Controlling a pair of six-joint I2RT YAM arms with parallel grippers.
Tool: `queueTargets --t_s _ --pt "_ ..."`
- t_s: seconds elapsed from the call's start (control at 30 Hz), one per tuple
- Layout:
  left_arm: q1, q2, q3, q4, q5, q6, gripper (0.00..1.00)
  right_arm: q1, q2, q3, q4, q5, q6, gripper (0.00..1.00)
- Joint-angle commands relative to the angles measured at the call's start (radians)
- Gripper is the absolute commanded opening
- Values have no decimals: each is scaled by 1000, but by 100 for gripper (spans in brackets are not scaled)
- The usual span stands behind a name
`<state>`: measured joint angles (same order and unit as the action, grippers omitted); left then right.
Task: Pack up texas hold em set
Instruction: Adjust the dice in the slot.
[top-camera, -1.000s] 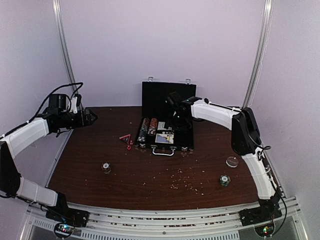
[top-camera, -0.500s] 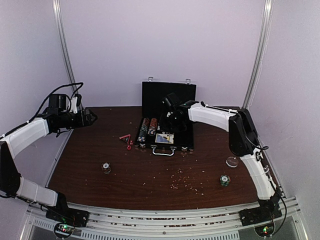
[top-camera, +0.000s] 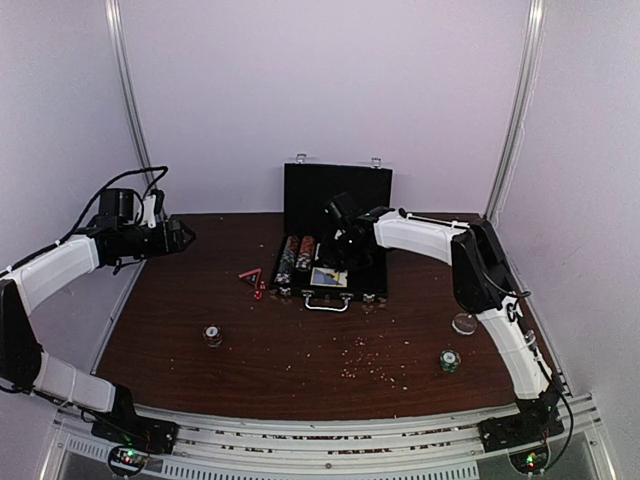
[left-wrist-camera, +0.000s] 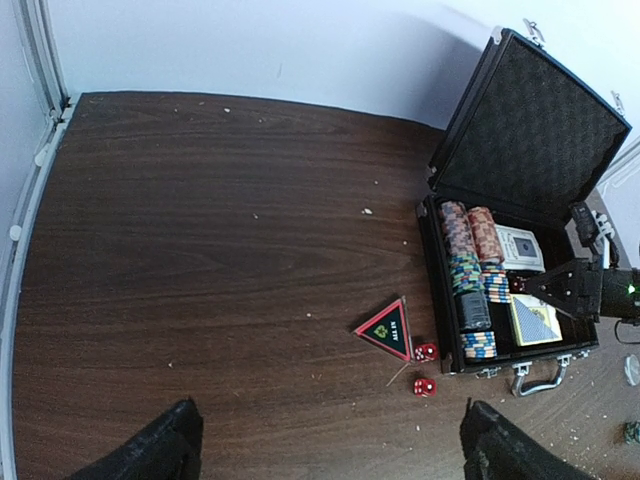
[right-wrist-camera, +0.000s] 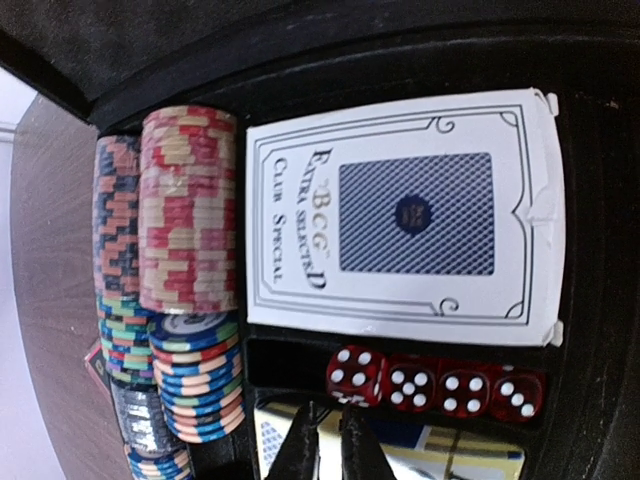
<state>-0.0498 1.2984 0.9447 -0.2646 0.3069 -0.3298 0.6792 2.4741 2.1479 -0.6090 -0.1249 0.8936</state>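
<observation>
Open black case (top-camera: 310, 195) at far middle of worktop (top-camera: 250, 340), lid upright. Inside: chip rows (right-wrist-camera: 185, 225), card deck (right-wrist-camera: 400, 215), four red dice (right-wrist-camera: 430, 385). Just before dice row, right end effector (right-wrist-camera: 331, 418), pressed together, pinching nothing. Over worktop's left, left end effector (left-wrist-camera: 330, 430), spread wide, empty. Beside case, two loose dice (left-wrist-camera: 426, 351).

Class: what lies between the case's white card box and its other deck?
Four red dice in a row lie between the white card box and the other deck, seen in the right wrist view.

Four red dice (right-wrist-camera: 433, 385) line up beside the card deck (right-wrist-camera: 400, 215)
</observation>
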Motion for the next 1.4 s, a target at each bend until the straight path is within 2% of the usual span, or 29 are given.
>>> queueTargets --t_s 0.0,0.43,0.87,1.0,1.2,1.37 --pt "-5 12 29 2 -4 20 92 -11 55 14 -8 34 -8 9" --pt "-5 15 32 2 -3 20 92 -18 61 41 20 35 -19 9" --pt "-4 6 24 2 0 20 92 0 -32 44 111 4 -34 23" --pt "-5 -4 17 3 -2 20 92 3 -65 41 45 87 -55 33" --pt "-5 -13 3 2 0 14 92 10 -151 -42 -37 246 -84 58" --pt "-5 -11 3 2 4 11 92 10 -176 -108 -69 281 -74 71"
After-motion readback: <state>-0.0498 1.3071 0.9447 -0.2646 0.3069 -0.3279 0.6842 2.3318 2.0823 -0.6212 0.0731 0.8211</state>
